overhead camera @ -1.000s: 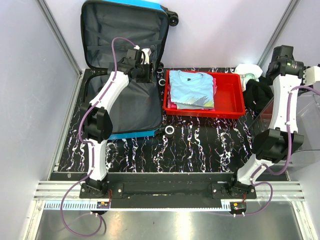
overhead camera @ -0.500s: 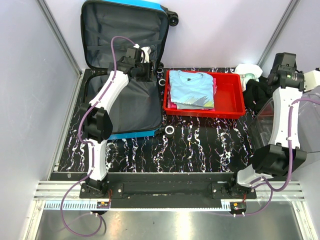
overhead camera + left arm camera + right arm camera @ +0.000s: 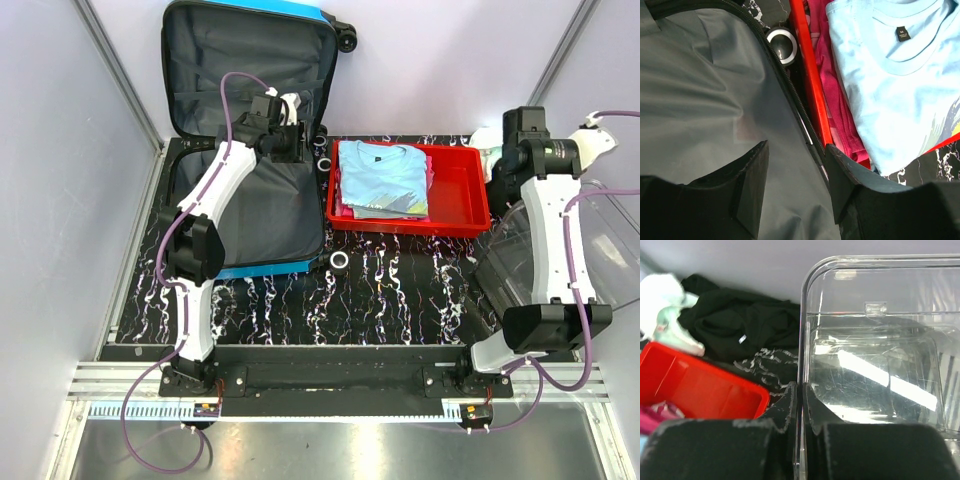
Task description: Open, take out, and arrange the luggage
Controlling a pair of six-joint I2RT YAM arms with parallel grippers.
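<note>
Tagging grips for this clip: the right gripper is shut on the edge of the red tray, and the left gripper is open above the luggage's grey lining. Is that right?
Not quite. The right gripper is shut on the edge of the clear plastic bin, not the red tray, as the right wrist view shows. The left gripper is open above the luggage, over its grey lining.

- One suitcase (image 3: 250, 70) — far left.
- One red tray (image 3: 460, 195), middle.
- One clear bin (image 3: 615, 235), right.
- Two folded shirts showing — light blue shirt (image 3: 890, 85) over pink shirt (image 3: 835, 95).
- One black garment (image 3: 740, 325), far right.
</note>
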